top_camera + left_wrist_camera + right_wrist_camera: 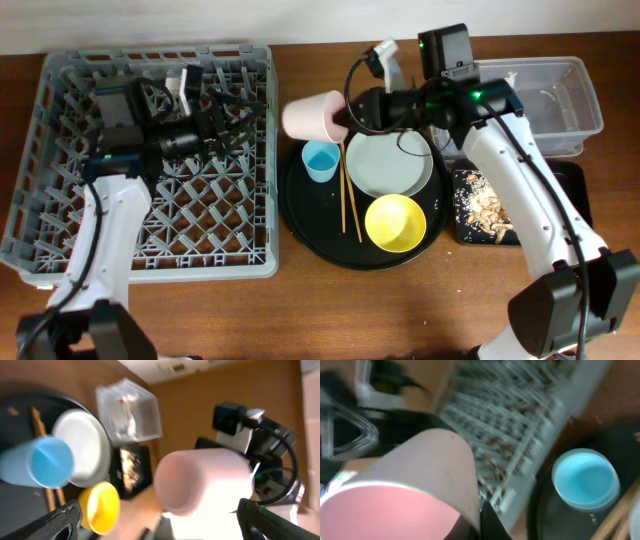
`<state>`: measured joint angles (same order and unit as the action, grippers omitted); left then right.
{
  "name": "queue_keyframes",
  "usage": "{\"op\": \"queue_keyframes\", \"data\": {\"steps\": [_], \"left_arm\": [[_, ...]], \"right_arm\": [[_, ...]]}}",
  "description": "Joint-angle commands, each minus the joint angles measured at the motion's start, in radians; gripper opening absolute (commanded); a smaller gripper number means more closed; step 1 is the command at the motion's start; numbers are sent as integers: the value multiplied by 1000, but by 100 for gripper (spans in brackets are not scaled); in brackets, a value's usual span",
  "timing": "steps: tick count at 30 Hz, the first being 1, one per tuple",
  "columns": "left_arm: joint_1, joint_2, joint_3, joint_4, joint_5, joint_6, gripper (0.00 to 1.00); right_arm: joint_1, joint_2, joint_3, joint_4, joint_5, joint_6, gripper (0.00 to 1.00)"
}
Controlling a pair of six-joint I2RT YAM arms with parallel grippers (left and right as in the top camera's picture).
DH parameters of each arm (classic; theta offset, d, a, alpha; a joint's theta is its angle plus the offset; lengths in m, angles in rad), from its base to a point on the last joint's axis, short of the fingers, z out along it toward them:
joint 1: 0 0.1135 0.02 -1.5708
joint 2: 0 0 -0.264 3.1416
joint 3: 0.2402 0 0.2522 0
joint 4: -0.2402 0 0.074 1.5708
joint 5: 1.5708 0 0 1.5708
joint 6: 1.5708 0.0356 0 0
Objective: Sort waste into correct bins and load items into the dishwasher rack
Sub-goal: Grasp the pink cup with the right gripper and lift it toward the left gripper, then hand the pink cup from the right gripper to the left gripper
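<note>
My right gripper (345, 115) is shut on the rim of the pink cup (312, 117), holding it on its side in the air between the round tray and the dishwasher rack (150, 268). The cup fills the lower left of the right wrist view (420, 475). My left gripper (232, 118) is open and empty over the rack's far right part, facing the pink cup (200, 480). The blue cup (321, 160), grey plate (388, 165), yellow bowl (396, 222) and chopsticks (350, 200) lie on the round black tray (310, 225).
The clear tub (560, 95) stands at the far right; I cannot tell what is in it. In front of it the shallow black tray (575, 180) holds flaky food scraps (488, 208). The wrapper is out of view.
</note>
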<state>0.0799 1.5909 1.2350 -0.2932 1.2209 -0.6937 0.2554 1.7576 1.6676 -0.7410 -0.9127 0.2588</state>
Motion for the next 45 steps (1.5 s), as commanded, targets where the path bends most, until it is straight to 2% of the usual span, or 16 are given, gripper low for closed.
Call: {"op": "queue_keyframes", "data": {"steps": [1, 7, 15, 16, 17, 19, 21, 22, 25, 27, 29, 30, 32, 33, 42, 45], "left_arm": [[-3, 33, 8, 5, 195, -47, 98], [-11, 33, 9, 40, 336, -47, 89], [-12, 33, 9, 39, 352, -47, 66], [-12, 33, 8, 39, 352, -47, 68], [-12, 33, 9, 39, 352, -47, 82], [-12, 33, 9, 39, 352, -47, 95], [-12, 33, 9, 39, 352, -47, 97], [-12, 33, 9, 39, 352, -47, 93], [-12, 33, 9, 39, 352, -47, 67], [-12, 33, 9, 39, 352, -47, 62], [-11, 33, 9, 44, 352, -47, 63], [-11, 33, 9, 59, 352, -47, 80], [-6, 33, 9, 77, 352, -54, 96], [6, 33, 9, 77, 352, -55, 98], [57, 33, 9, 76, 352, -71, 98], [42, 33, 9, 76, 352, -80, 84]], "right_arm": [[52, 2, 4, 89, -101, -16, 4], [142, 92, 4, 201, -113, 16, 4], [188, 152, 4, 286, -66, 65, 4], [188, 153, 4, 299, -46, 72, 4], [188, 153, 4, 320, -38, 72, 4], [188, 153, 4, 366, -32, 91, 4], [190, 153, 4, 380, -18, 92, 4], [190, 153, 4, 380, -18, 92, 4], [190, 153, 4, 379, -18, 91, 10], [190, 153, 4, 375, -19, 92, 10], [189, 153, 4, 372, -49, 91, 8], [189, 153, 4, 371, -75, 91, 6], [188, 153, 5, 372, -121, 90, 4], [188, 153, 5, 372, -154, 90, 4], [190, 153, 5, 372, -189, 62, 4], [190, 164, 4, 372, -127, 60, 4]]}}
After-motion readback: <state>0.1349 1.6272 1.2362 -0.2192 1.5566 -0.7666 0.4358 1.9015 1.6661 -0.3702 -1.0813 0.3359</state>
